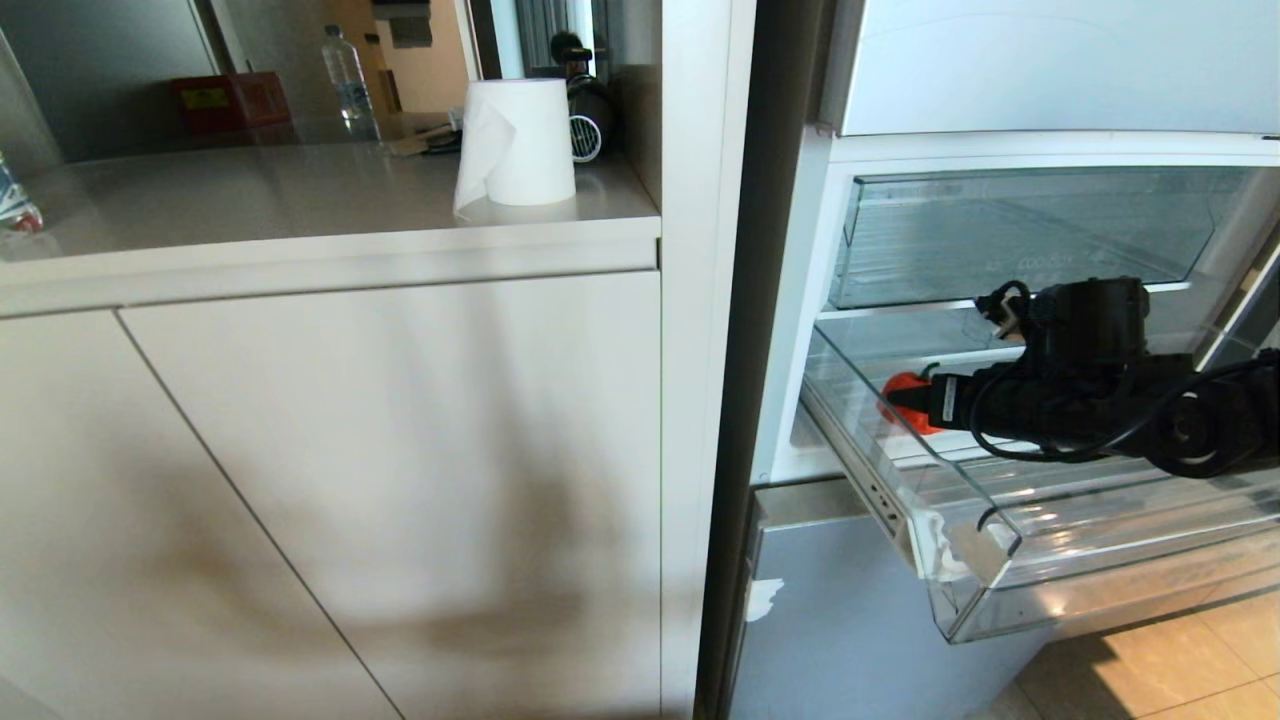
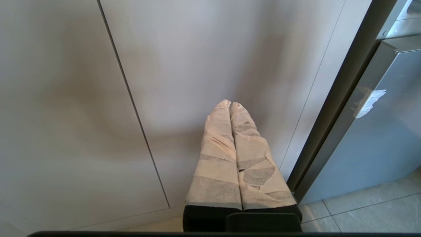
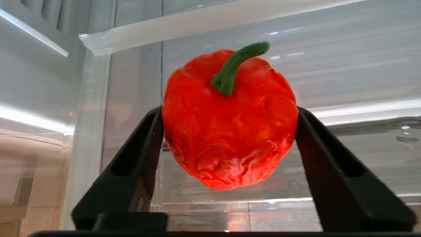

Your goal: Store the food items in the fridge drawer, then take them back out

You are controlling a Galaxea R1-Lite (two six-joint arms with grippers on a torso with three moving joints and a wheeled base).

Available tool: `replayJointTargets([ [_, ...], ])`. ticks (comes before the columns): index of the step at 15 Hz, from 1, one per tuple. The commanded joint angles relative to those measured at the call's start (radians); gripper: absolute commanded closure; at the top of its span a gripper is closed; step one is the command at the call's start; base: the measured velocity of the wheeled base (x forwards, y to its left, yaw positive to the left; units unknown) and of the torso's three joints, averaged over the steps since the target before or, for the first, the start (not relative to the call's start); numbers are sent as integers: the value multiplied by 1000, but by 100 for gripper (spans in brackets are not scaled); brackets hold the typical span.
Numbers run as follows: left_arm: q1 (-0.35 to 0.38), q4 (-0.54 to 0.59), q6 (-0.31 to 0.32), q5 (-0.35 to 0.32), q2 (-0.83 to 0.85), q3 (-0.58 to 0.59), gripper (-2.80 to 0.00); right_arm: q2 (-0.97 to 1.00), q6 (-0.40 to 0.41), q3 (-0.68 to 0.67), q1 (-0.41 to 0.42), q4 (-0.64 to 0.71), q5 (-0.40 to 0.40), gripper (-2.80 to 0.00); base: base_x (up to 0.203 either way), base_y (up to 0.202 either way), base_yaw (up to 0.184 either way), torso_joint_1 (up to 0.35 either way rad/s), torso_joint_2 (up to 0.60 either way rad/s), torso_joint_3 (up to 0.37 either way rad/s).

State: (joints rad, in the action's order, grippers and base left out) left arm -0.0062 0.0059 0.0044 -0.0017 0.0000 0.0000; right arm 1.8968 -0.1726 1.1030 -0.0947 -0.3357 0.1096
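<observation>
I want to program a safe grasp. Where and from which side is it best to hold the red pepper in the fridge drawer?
Probably grip the red pepper across its round body, at the widest part, coming down at a slant through the fridge drawer's open top. The right gripper already flanks both flanks there. The thin, curved green stem looks a poor handle.

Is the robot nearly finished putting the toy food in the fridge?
Hard to say. The fridge drawer is pulled out, so that part looks done. The right gripper has its fingers on both sides of the red pepper inside the drawer; whether it is setting it down or picking it up, I cannot tell. No other food shows. The left gripper waits, shut, by the cabinet.
</observation>
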Motion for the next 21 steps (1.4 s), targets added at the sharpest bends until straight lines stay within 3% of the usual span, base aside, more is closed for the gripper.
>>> replayJointTargets([
  [1,0,0,0,0,0,0,0,-18,-1,-2,0,-2,1,-280,0,0,0,0,0,0],
  [6,0,0,0,0,0,0,0,-98,3,-32,0,-2,-2,-280,0,0,0,0,0,0],
  [9,0,0,0,0,0,0,0,-246,7,-114,1,0,-2,-280,0,0,0,0,0,0],
  [10,0,0,0,0,0,0,0,-316,7,-155,3,0,-2,-98,0,0,0,0,0,0],
  [11,0,0,0,0,0,0,0,-388,11,-195,6,0,-3,0,0,0,0,0,0,0],
  [16,0,0,0,0,0,0,0,-864,62,-437,19,3,-7,0,0,0,0,0,0,0],
  [21,0,0,0,0,0,0,0,-1446,240,-844,6,31,-40,0,0,0,0,0,0,0],
])
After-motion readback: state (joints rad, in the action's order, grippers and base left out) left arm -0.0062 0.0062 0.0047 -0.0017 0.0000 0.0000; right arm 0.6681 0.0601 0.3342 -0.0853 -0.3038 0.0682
